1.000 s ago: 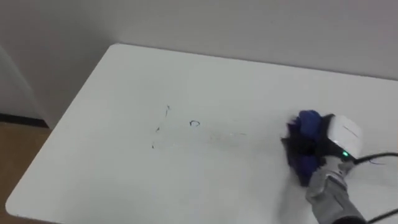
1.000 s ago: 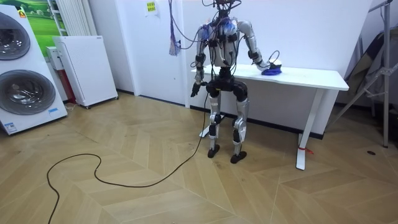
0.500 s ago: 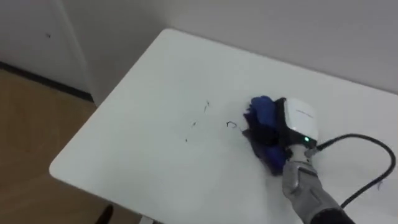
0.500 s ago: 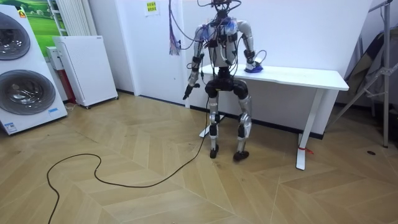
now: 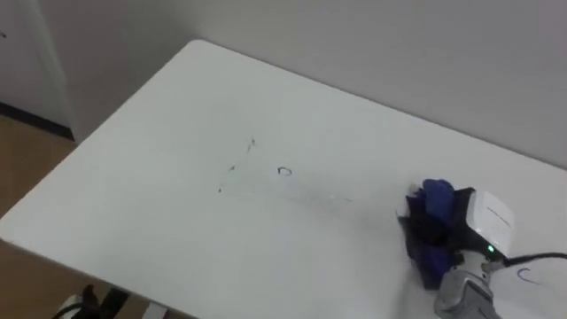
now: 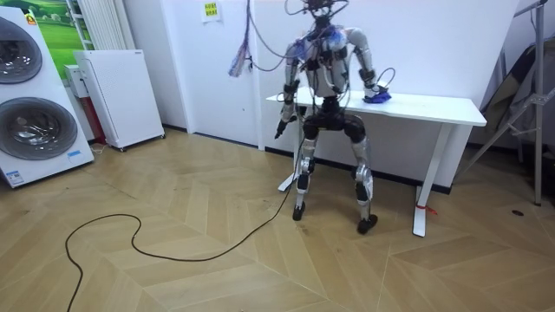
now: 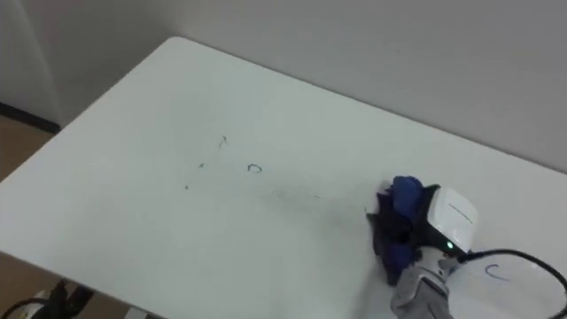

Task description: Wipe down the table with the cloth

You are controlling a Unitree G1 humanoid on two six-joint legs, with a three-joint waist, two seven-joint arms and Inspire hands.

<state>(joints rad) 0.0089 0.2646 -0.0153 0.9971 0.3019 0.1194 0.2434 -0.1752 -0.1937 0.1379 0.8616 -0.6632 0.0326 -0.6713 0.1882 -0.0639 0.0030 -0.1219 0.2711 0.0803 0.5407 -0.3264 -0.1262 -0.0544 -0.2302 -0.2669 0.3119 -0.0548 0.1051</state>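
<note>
A white table [image 5: 168, 213] carries a few small dark pen marks [image 5: 283, 171] near its middle. My right hand [image 5: 485, 220], with a white module on its back, rests on the tabletop at the right, its dark fingers curled into a bunched blue cloth [image 5: 434, 197]. The cloth lies a good way right of the marks. From the room view I stand at the table's near side with legs apart, the right hand [image 6: 374, 87] and cloth [image 6: 380, 98] on the tabletop. My left hand [image 6: 279, 130] hangs by my side, away from the table.
Another pen mark [image 5: 526, 275] lies at the far right by the hand. The table's left and front edges drop to wooden floor [image 5: 22, 146]; a wall runs behind it. A washing machine [image 6: 30, 104] and white cabinet [image 6: 117, 95] stand at the room view's left.
The right hand has swept the cloth from beside the marks back to the right. My feet have shifted toward the room view's right and stand wider apart, and the eye views shifted.
</note>
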